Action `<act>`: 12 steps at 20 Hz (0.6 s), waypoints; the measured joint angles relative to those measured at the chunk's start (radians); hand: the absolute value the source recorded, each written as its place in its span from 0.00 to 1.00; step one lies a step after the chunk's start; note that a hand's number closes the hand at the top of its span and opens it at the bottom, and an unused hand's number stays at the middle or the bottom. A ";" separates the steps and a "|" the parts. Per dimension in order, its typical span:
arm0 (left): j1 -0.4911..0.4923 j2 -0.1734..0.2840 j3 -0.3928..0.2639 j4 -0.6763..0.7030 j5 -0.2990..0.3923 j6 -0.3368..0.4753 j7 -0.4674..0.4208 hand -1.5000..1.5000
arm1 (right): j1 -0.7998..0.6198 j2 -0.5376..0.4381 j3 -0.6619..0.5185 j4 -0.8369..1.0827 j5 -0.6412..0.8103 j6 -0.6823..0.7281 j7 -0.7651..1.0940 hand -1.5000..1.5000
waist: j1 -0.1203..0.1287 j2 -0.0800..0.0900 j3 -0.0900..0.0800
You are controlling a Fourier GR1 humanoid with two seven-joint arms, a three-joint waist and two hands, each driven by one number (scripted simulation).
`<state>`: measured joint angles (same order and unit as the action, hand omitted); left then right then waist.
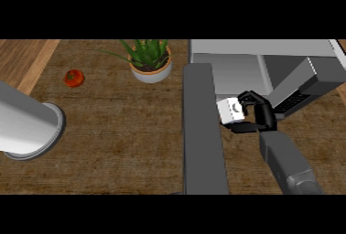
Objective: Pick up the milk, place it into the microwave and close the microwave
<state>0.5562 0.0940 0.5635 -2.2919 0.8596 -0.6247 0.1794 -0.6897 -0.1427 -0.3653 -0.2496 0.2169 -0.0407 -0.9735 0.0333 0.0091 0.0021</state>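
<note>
Nearest my view, the grey cylinder at the left edge is cut off, so I can't name it. My right hand has its fingers and thumb curled round the milk, hiding only the right side of the carton, just in front of the microwave, beside its open door. On the counter sit a potted plant and a tomato. My left hand doesn't show
</note>
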 measured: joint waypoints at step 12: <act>-0.074 0.008 -0.011 0.025 -0.029 -0.014 0.012 0.00 | -0.202 -0.104 -0.008 0.090 0.021 -0.044 0.149 1.00 | 0.037 0.020 0.002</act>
<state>0.4825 0.1021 0.5527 -2.2670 0.8302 -0.6383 0.1916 -0.8915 -0.2465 -0.3735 -0.1593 0.2381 -0.0849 -0.8240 0.0707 0.0296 0.0036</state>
